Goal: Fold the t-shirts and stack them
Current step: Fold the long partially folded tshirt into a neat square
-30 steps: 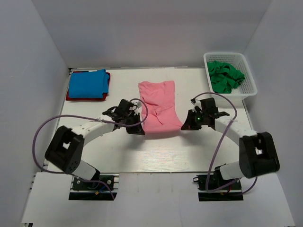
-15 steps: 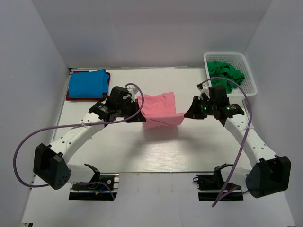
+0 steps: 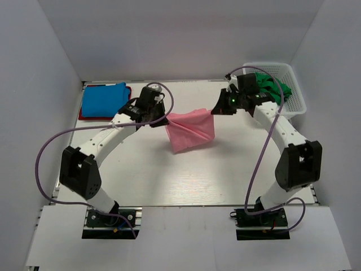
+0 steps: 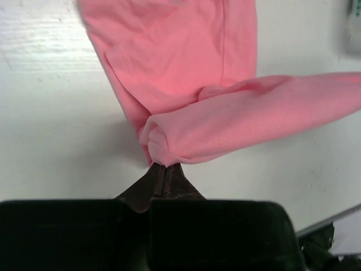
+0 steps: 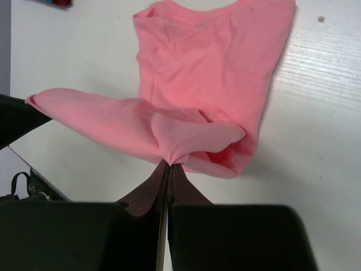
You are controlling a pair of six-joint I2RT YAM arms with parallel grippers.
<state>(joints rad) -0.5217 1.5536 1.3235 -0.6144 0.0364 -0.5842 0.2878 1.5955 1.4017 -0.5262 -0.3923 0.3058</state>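
Left pincer (image 3: 164, 119) clamped tight on one bunched corner of salmon pink t-shirt (image 3: 192, 130); right pincer (image 3: 215, 109) clamped tight on opposite corner. Shirt edge was stretched between both, raised above counter (image 3: 169, 180) near middle; rest hung down, collar end lay on counter. Blue t-shirt (image 3: 103, 99) sat folded atop red t-shirt (image 3: 93, 118), far left corner. Dark green t-shirts (image 3: 269, 86) were heaped in white lattice basket (image 3: 297, 101), far right.
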